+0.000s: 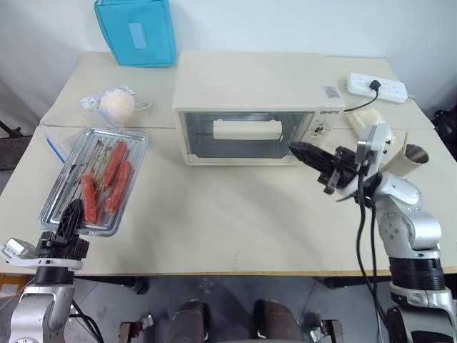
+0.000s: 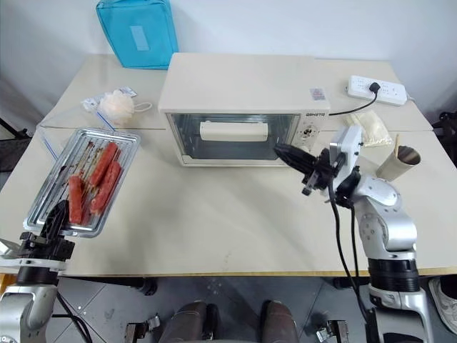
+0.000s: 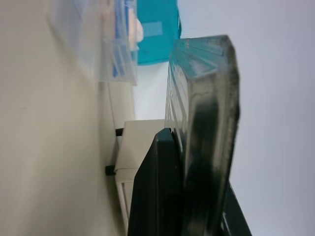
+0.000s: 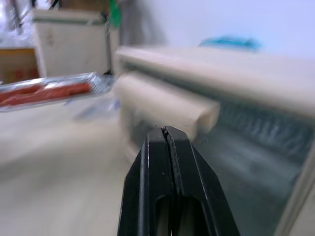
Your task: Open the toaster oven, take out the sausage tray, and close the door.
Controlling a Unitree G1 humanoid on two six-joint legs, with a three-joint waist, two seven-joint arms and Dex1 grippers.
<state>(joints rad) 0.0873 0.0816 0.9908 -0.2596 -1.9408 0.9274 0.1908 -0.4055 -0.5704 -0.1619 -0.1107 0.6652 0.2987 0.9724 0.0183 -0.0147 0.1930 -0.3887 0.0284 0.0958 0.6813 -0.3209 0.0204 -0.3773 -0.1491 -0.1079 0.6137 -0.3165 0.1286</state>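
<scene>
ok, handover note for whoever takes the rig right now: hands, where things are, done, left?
Left hand: shut on the near edge of the sausage tray, out of the oven, at the table's left side with three sausages on its rack.
Right hand: shut, empty, in front of the door by its lower right corner.
Toaster oven: door looks closed, bar handle level.
Done: tray out, door apparently shut.
Left: check the door is latched, set the tray down and let go.
</scene>
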